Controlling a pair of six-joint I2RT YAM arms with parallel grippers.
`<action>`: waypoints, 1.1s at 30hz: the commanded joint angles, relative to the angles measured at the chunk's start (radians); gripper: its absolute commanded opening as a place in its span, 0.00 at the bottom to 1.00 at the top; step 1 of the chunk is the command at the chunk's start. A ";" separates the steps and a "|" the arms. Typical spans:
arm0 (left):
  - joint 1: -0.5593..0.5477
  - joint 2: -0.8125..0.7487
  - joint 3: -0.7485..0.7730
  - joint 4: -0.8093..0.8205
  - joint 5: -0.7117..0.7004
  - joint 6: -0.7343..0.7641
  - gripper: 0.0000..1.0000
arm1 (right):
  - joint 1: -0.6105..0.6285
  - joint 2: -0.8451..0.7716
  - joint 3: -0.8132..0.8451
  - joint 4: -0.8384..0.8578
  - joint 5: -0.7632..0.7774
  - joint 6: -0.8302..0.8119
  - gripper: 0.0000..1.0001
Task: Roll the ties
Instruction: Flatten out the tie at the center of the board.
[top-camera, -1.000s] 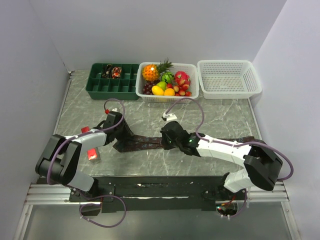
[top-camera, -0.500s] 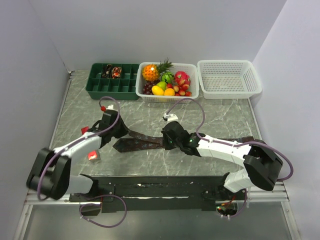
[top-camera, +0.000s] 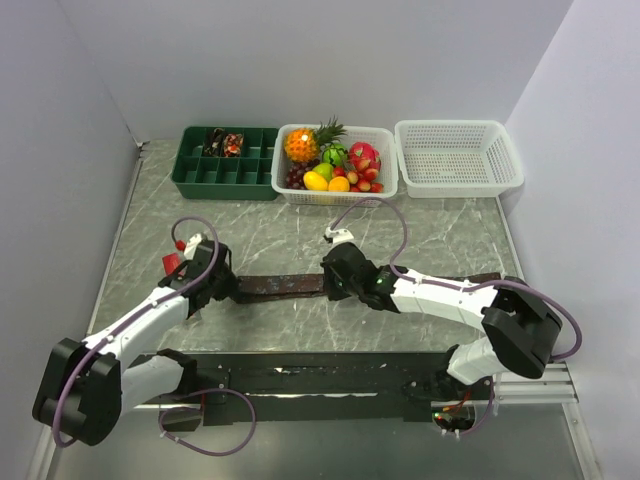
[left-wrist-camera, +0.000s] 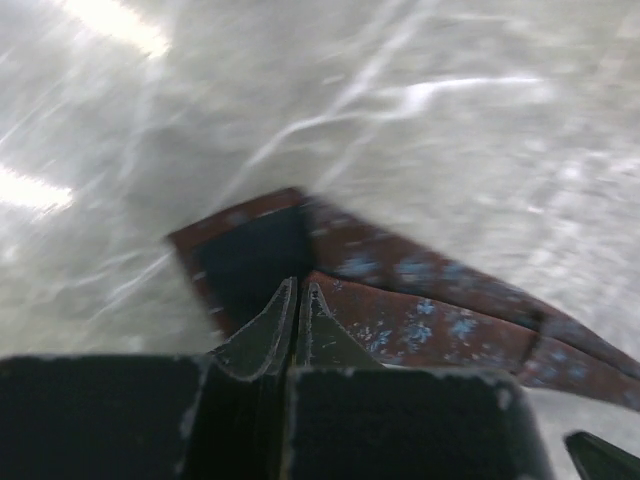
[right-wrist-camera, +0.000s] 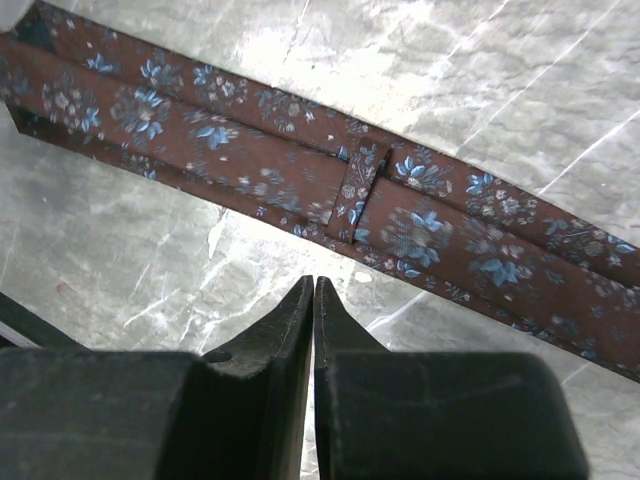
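Note:
A dark brown tie (top-camera: 280, 285) with small blue flowers lies stretched flat across the marble table (top-camera: 420, 230), running left to right. My left gripper (top-camera: 222, 287) sits at its wide left end. In the left wrist view that gripper (left-wrist-camera: 298, 287) is shut on the edge of the tie (left-wrist-camera: 420, 320), whose narrow end lies on top of the wide one. My right gripper (top-camera: 333, 285) is at the tie's middle. In the right wrist view it (right-wrist-camera: 313, 282) is shut and empty, its tips over bare marble just beside the tie (right-wrist-camera: 230, 140) near the keeper loop (right-wrist-camera: 360, 190). Rolled ties (top-camera: 222, 144) sit in a tray.
A green compartment tray (top-camera: 200, 175) stands at the back left. Next to it is a white basket (top-camera: 385, 185) full of toy fruit, then an empty white basket (top-camera: 458, 155) at the back right. The tie's folded end passes under the right arm (top-camera: 450, 295).
My left gripper has shut on the tie's narrow end and drawn it to the left, so the tie went from angled and bunched to straight. The right gripper has hardly moved.

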 joint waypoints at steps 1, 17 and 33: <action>0.002 -0.017 -0.033 -0.056 -0.058 -0.089 0.01 | -0.008 0.014 0.024 0.034 -0.012 -0.006 0.11; 0.001 -0.051 -0.066 0.084 -0.057 -0.011 0.04 | -0.005 0.034 0.025 0.070 -0.059 -0.005 0.13; -0.039 -0.086 0.019 -0.134 -0.178 -0.092 0.98 | -0.011 -0.005 -0.007 0.150 -0.076 0.001 0.18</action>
